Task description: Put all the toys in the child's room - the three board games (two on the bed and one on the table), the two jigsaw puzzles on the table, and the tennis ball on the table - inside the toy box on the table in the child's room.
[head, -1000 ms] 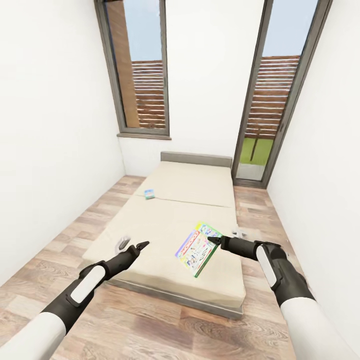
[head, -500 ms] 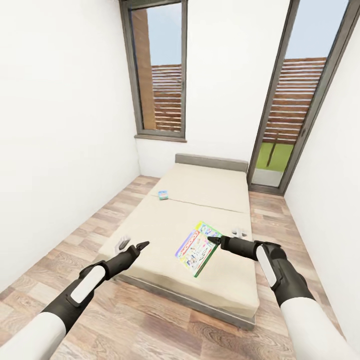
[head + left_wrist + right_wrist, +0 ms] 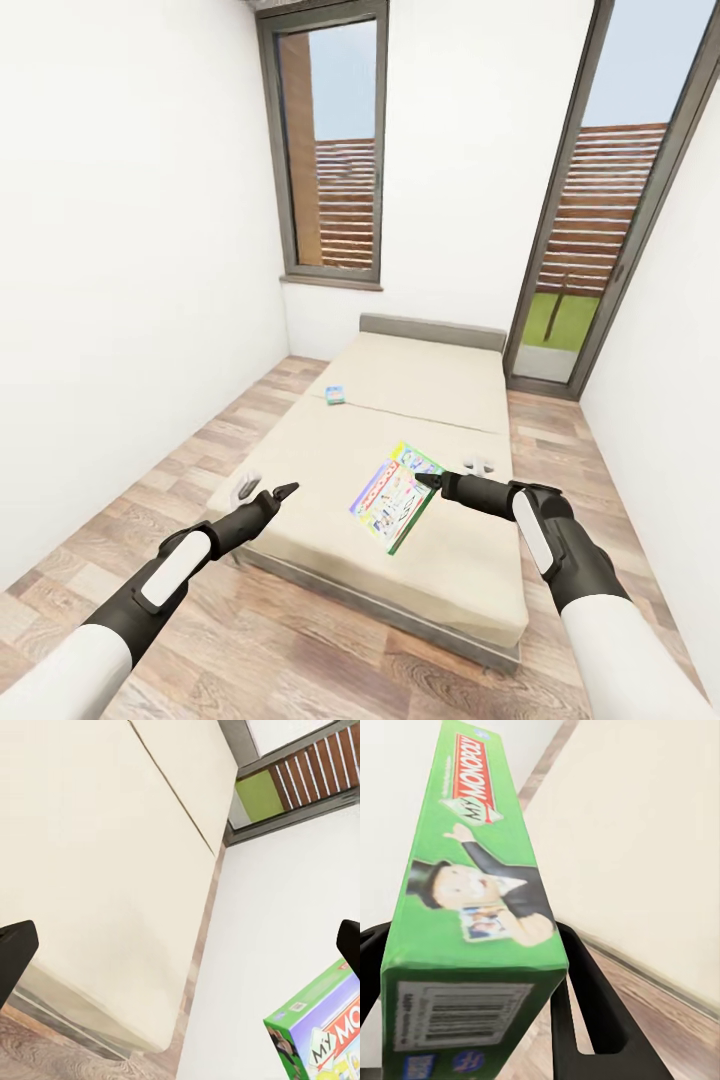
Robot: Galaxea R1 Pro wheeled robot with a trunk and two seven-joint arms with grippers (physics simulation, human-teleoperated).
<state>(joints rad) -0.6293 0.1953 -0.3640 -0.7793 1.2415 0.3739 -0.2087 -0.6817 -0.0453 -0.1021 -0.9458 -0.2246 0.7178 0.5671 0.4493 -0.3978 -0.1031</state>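
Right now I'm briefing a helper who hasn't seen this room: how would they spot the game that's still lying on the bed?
Find the large beige bed between the two tall windows. On the mattress's far half, near its left edge and just beyond the seam, lies a small blue game box. Unlike the bigger green-edged Monopoly box held above the bed in the right pincer, it rests flat and untouched.

- A bedroom in a home.
- A big low bed (image 3: 400,450) sits on the wood floor (image 3: 250,640).
- White walls (image 3: 130,250) and tall windows (image 3: 340,150) look out on a garden.
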